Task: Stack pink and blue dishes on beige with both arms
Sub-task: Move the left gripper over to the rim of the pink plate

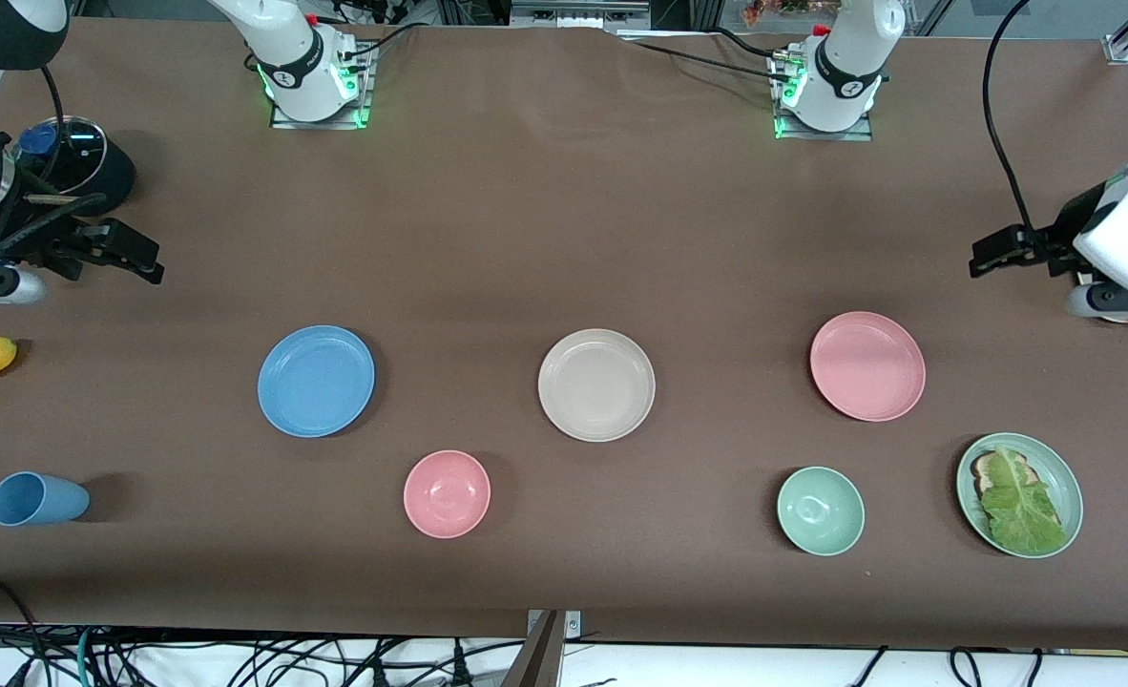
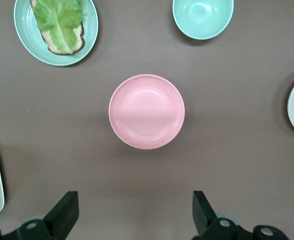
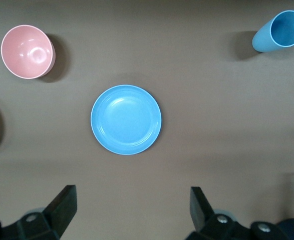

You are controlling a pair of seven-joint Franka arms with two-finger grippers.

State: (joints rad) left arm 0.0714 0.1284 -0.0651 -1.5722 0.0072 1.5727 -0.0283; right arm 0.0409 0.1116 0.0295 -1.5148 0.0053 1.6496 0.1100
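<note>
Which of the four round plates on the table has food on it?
The pale green plate, toward the left arm's end, holding lettuce; the others are bare.

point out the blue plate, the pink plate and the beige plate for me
blue plate (image 1: 316, 381), front view, middle of its flat floor
pink plate (image 1: 867, 365), front view, middle of its flat floor
beige plate (image 1: 596, 385), front view, middle of its flat floor
</note>
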